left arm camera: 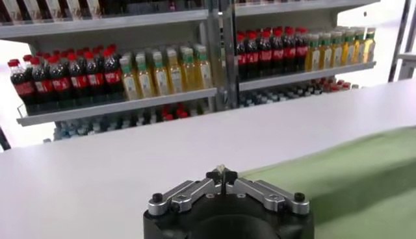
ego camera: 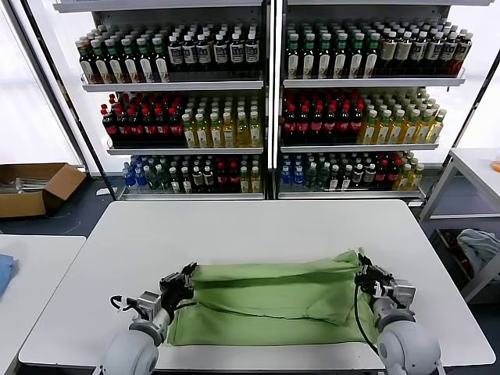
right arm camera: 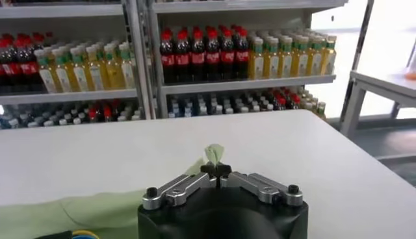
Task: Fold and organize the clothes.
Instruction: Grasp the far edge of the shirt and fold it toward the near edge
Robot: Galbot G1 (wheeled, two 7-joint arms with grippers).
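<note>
Lying along the bench's [ego camera: 258, 226] near edge, the green shirt [ego camera: 269, 295] is pinched at both ends: left claw [ego camera: 186, 279] and right claw [ego camera: 365, 275] closed on fabric; bare bench stretches beyond.

A white table [ego camera: 258, 234] occupies the centre of the floor area. Behind it stand two shelving units [ego camera: 272, 94] side by side, each stocked on three tiers with rows of bottles [ego camera: 211, 51]: dark drinks, red-labelled cola, and yellow and green beverages. An open cardboard box [ego camera: 35, 187] rests on the floor to the left. A second white table [ego camera: 35, 266] adjoins on the left. A white rack [ego camera: 469, 195] stands at right.
</note>
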